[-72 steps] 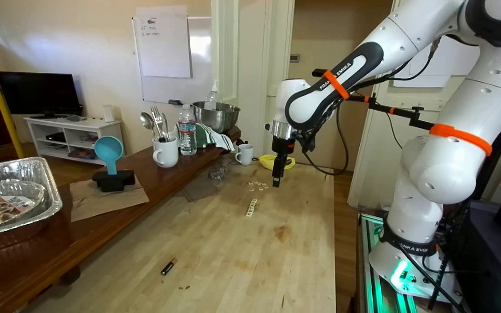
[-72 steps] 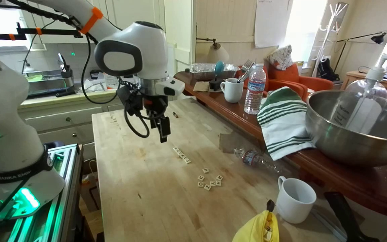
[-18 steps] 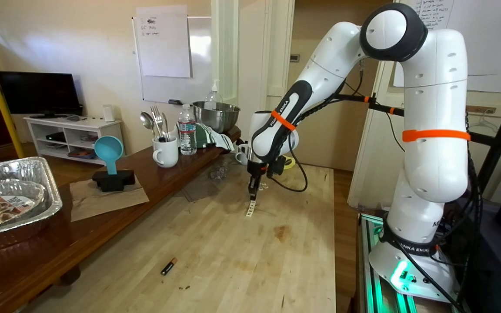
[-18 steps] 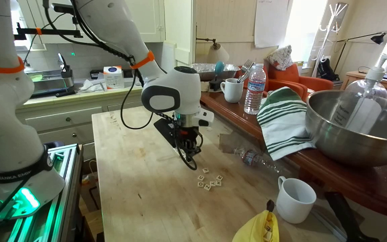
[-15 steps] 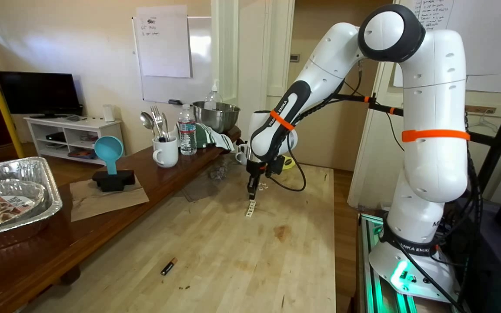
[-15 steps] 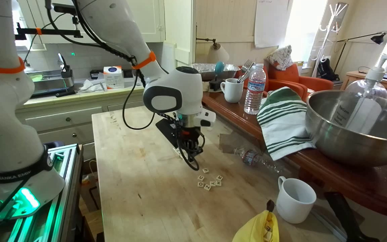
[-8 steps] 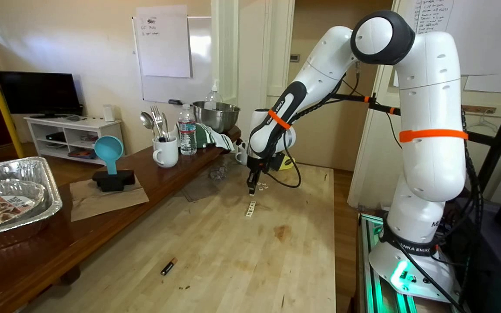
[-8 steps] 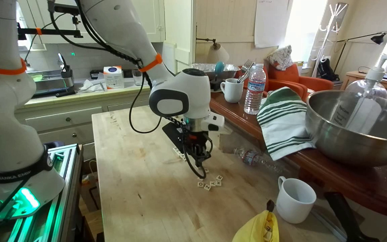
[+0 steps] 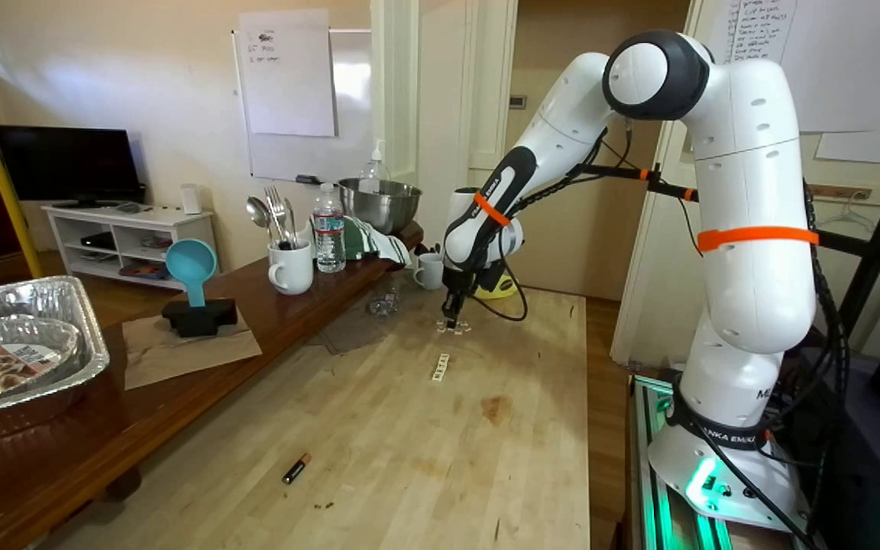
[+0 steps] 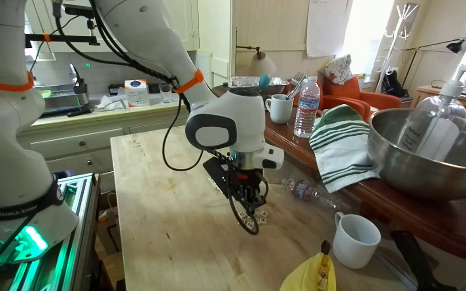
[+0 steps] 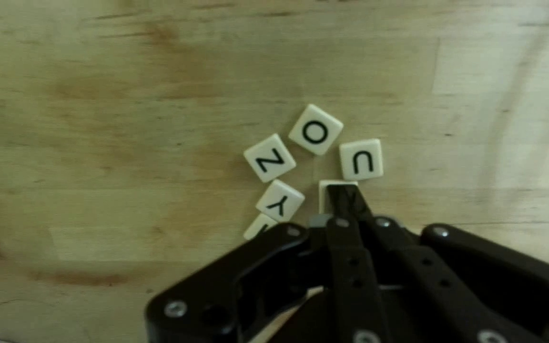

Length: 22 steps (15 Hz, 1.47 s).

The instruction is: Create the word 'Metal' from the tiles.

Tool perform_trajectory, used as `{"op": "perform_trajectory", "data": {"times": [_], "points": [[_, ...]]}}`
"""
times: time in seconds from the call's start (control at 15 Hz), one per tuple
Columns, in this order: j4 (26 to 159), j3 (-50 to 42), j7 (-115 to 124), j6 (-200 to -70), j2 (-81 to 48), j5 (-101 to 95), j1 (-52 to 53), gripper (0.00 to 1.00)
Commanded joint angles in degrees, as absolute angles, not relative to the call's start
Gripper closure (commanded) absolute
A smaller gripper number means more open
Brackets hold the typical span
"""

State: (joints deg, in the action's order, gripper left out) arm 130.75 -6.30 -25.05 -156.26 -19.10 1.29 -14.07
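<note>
Pale wood of the tabletop (image 9: pixel 402 451) fills the lower middle of the frame in an exterior view, with a battery (image 9: pixel 296 468) left of centre near the bottom and a white mug (image 9: pixel 432 269) at the centre. Crowding looks like the main risk: the pincer (image 9: pixel 451 322) is low over the loose tiles (image 10: pixel 263 220), so spreading it too far on release, or a slight sideways slip, could shove the U tile (image 11: pixel 361 159) or the Y tile (image 11: pixel 280 201). A cable loop (image 10: pixel 254 233) shows in front of those tiles, below the centre of an exterior view, and might drag them; whether it touches, I cannot tell. A low swing into the row of tiles (image 9: pixel 441 367), probably the word itself though its letters are too small to trust, could break its line.

That row lies below the pincer in the frame, near but apart. In the wrist view, right of centre, 1 half-hidden tile (image 11: pixel 323 196) shows at the fingertips (image 11: pixel 346 199), letter covered, with the U tile just up and right. The pincer is narrow and seems to be pinching it.
</note>
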Motion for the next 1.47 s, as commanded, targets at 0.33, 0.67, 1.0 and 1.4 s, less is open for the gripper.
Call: {"op": "perform_trajectory", "data": {"times": [0.33, 0.67, 1.0, 1.4], "points": [[131.3, -3.2, -24.9, -157.6, -17.9, 4.4, -16.6, 1.0], [133.8, -0.7, -25.7, -157.2, -14.0, 7.0, -16.2, 1.0], [136.3, 1.9, -26.4, -155.3, -11.1, 10.2, -14.8, 0.62], [139.9, 3.4, -26.5, -152.4, -8.1, 11.4, -12.0, 0.28]]}}
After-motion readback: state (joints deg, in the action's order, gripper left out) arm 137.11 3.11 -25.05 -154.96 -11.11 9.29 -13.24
